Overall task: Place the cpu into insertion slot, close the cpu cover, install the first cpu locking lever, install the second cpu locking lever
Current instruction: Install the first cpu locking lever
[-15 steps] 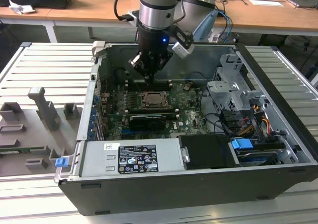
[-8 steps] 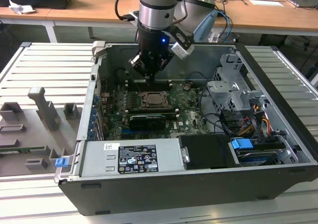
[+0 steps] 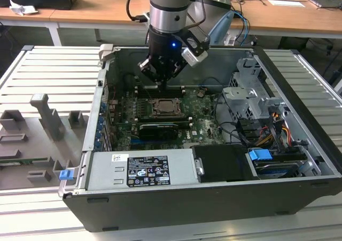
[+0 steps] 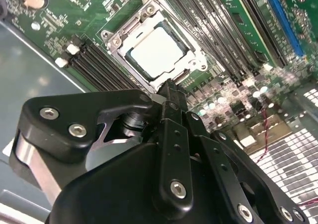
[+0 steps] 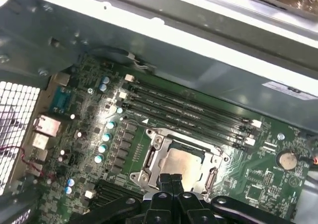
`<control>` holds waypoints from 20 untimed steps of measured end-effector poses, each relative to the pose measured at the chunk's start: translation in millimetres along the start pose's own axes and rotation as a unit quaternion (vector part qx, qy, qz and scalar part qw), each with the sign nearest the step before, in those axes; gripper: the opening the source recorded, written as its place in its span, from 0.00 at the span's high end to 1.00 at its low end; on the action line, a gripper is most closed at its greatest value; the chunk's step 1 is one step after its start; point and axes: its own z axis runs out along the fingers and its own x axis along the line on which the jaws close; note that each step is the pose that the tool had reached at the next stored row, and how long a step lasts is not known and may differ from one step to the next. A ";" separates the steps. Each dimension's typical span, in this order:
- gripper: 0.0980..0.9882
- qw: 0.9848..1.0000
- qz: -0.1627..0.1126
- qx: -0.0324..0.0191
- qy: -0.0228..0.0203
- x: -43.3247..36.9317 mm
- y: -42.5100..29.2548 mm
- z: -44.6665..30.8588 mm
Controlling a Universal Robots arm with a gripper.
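- The exterior view gives the whole open computer case (image 3: 299,113). The gripper (image 3: 162,76) hangs above the green board (image 3: 206,124), just behind the socket. The power supply (image 3: 141,169) is at the near edge and a grey drive cage (image 3: 248,91) is on the exterior view's right.
- The second wrist view has the close-up the wide shot lacks. The cpu (image 4: 158,52) sits flat in the insertion slot (image 4: 135,70), and the cpu cover (image 4: 115,41) lies down around it.
- The fingers are pressed together with nothing between them. Their tip hovers beside the socket's edge, and I can't tell if it's actually touching.
- In the first wrist view the gripper's body cuts off the near side of the socket. A thin wire runs along the far side. It might be a locking lever, but it's hard to say from here.
- Memory slots (image 5: 189,110) run on both sides of the socket, with a coin battery (image 5: 287,159) and the case wall (image 5: 198,50) nearby.
- A long black card (image 3: 157,129) lies in front of the socket in the exterior view.
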 end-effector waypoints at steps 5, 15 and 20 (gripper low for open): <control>0.99 0.999 0.047 0.000 -0.001 0.0 0.0 1.0; 0.99 0.998 0.069 -0.004 -0.004 28.2 9.2 2.9; 0.99 0.998 0.069 -0.005 -0.005 34.0 11.0 6.5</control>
